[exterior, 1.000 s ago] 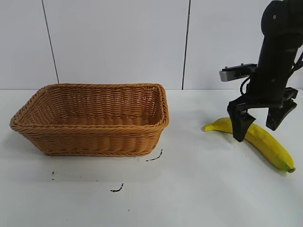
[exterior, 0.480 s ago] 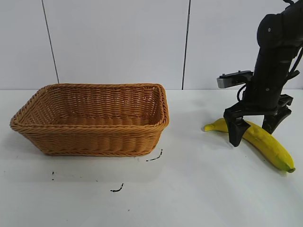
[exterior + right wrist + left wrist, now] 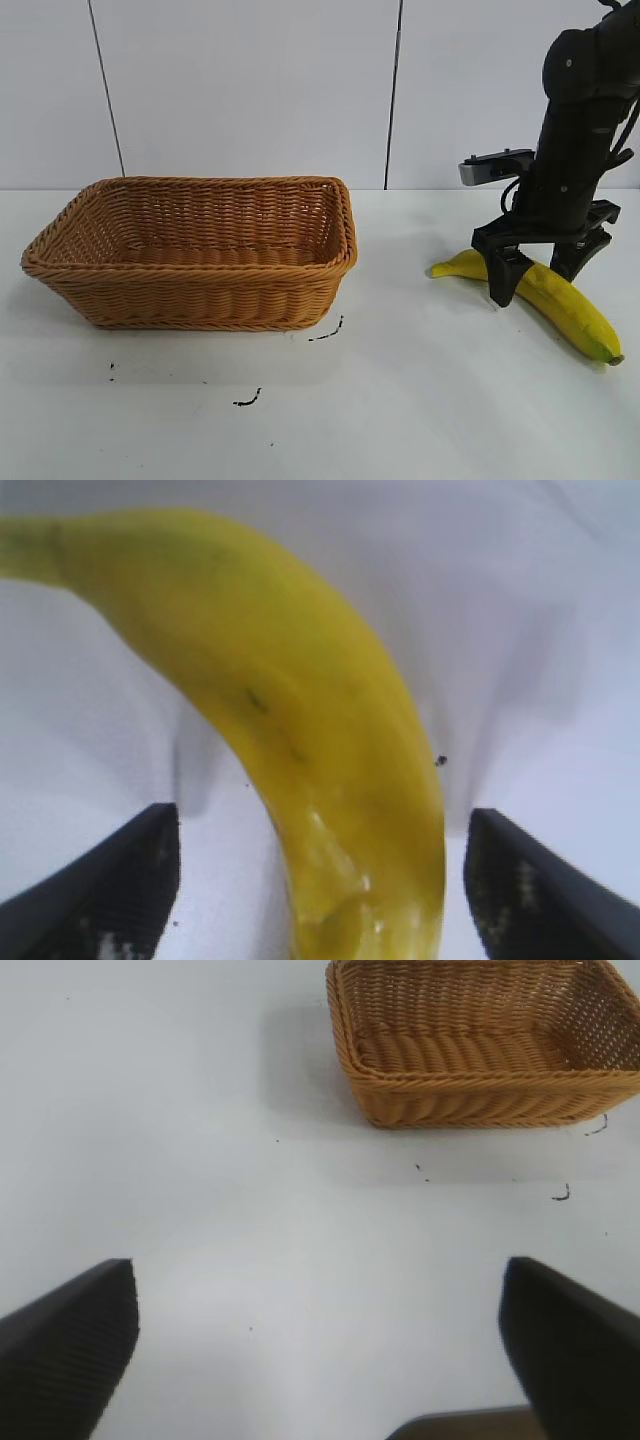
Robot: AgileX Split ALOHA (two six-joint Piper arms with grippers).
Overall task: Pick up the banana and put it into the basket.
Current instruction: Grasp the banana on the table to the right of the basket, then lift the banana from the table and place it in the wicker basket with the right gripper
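- The banana lies on the table at the frame's right, lower middle; soft and smooth-skinned, it probably wants a gentle hold across its thick middle.
- The right gripper straddles that middle, fingers spread, not yet clamped.
- The basket sits left of centre, apparently empty.
- The left gripper, seen only in its wrist view, hangs spread, holding nothing.

a white table carries two things — the banana lying flat between the right gripper's spread fingers, and the basket well away toward the left arm's side — plus small dark marks.
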